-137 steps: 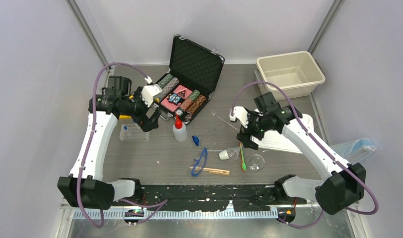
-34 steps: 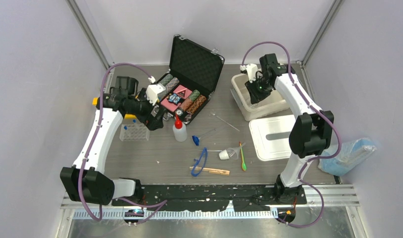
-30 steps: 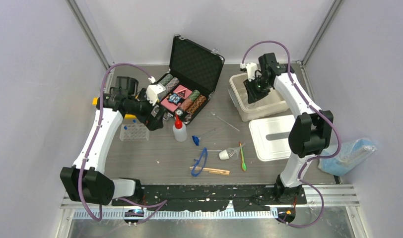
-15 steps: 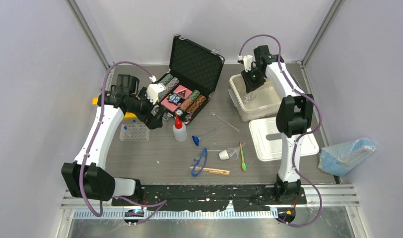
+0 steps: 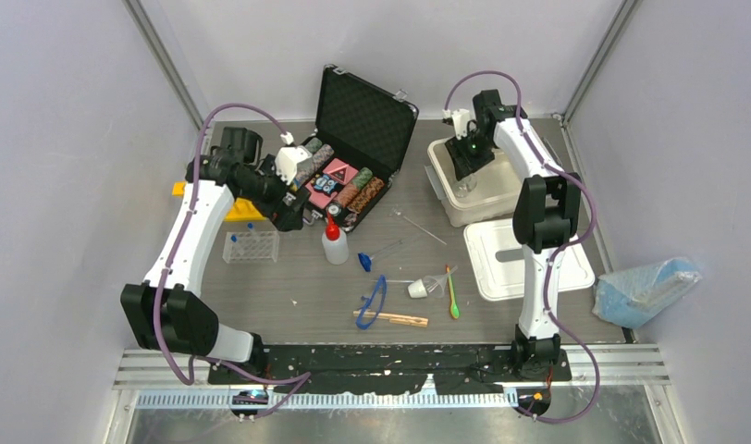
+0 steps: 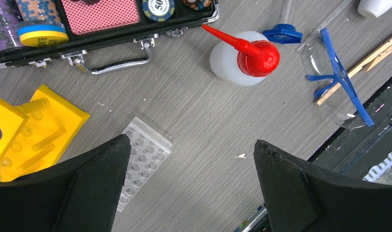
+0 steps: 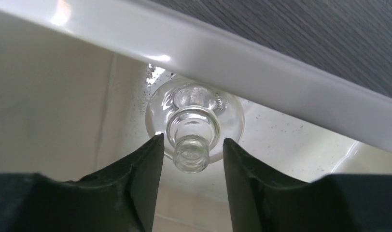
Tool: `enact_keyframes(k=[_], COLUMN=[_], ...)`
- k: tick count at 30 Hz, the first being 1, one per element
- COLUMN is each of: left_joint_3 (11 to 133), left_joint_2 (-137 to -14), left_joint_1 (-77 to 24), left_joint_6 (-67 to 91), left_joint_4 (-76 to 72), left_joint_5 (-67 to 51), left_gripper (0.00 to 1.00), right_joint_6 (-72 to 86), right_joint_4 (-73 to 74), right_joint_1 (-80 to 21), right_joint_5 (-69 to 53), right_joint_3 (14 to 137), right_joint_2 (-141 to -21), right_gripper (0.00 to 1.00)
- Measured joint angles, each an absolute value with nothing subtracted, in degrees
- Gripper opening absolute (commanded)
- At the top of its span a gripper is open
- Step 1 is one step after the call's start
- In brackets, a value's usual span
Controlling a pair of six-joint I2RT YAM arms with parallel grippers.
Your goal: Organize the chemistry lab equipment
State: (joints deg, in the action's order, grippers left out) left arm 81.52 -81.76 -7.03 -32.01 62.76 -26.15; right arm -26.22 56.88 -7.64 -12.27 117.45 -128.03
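The small glass flask [image 7: 194,125] sits at the centre of the right wrist view, neck up, on the floor of the beige bin [image 7: 261,58] just under its rim. The right gripper [image 7: 191,141] straddles the neck, fingers narrowly parted with a sliver of gap on each side, so the flask looks let go. This seems to be the drop-off step. Next the gripper should lift straight up, clear of neck and rim. At the left of the overhead view the left gripper [image 5: 293,215] hangs spread wide above the clear tube rack [image 6: 143,159], near the squeeze bottle [image 6: 237,60]. The only readable writing is "50" on a poker chip [image 6: 158,6].
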Motion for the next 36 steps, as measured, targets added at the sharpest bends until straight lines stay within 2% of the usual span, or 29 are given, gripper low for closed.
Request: enact_keyframes(k=[3, 11, 14, 19, 23, 25, 30, 36], left_joint_3=[81.8, 82.1, 81.6, 79.2, 77.2, 76.7, 76.6, 75.0], left_joint_2=[-81.8, -81.6, -80.2, -76.4, -73.8, -73.0, -70.7, -66.5], left_joint_1=[-7.0, -7.0, -7.0, -7.0, -6.7, -6.3, -2.4, 7.8], left_joint_6=[-32.0, -31.9, -31.7, -29.8, -26.3, -24.4, -19.8, -15.3], left_joint_4=[62.9, 62.7, 62.1, 60.1, 59.0, 58.8, 58.7, 59.3], left_joint_5=[-26.0, -25.9, -26.0, -26.4, -28.0, -28.7, -30.1, -33.6], left_gripper=[1.00, 1.00, 1.00, 1.00, 1.00, 1.00, 1.00, 0.99], right_joint_6=[-26.2, -28.0, -31.7, -41.5, -48.9, -51.2, -52.1, -47.7], right_joint_4=[56.8, 58.8, 60.0, 64.7, 67.0, 68.0, 67.6, 63.0], right_joint_1=[-7.6, -7.5, -7.4, -9.4, -19.7, -26.9, -43.0, -53.5], right_joint_5=[-13.0, -15.6, -18.4, -23.9, -25.4, -24.6, -17.8, -11.0], right_joint_3=[117.4, 118.4, 117.4, 109.6, 97.3, 91.2, 79.1, 74.6], right_joint_2=[-128.0, -124.7, -118.1, -99.0, -84.9, -81.6, -83.4, -87.5], right_gripper=[0.73, 0.83, 0.85, 0.85, 0.85, 0.85, 0.81, 0.76])
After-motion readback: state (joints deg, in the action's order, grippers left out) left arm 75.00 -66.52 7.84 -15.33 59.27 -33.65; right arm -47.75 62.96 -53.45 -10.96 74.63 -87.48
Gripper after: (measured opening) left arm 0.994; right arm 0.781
